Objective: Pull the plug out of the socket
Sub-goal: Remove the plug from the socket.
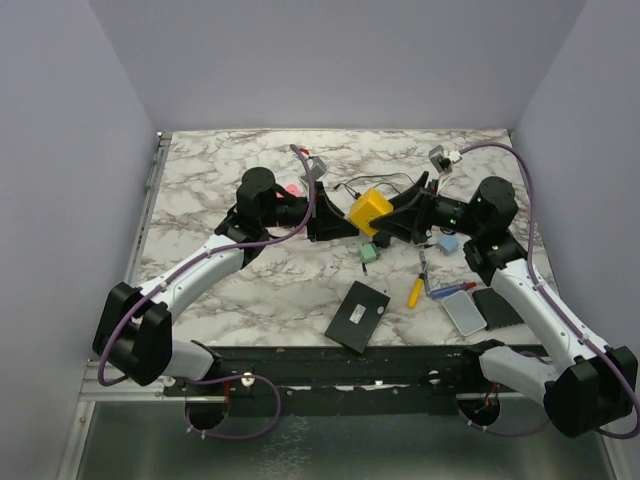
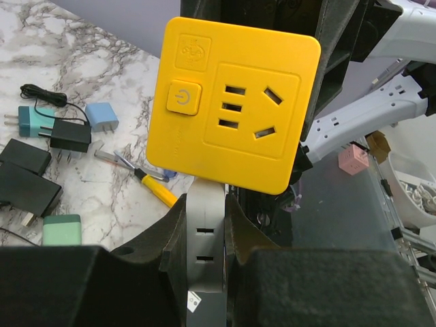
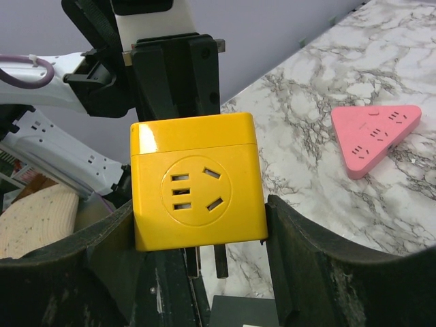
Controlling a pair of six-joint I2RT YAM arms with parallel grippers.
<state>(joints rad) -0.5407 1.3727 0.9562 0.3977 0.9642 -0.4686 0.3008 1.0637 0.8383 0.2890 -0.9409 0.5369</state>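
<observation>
A yellow cube socket hangs above the table's middle, between both grippers. My right gripper is shut on the socket's sides; in the right wrist view its fingers flank the cube, and two dark pins show under it. My left gripper is shut on a grey plug, which meets the cube's edge in the left wrist view. The plug's grey-white body shows behind the cube, inside the left jaws. The joint between plug and socket is hidden.
A pink triangular power strip lies at the back left. Below the grippers lie a green adapter, a blue adapter, a yellow-handled screwdriver, a black box and a grey-blue slab. A black cable lies behind.
</observation>
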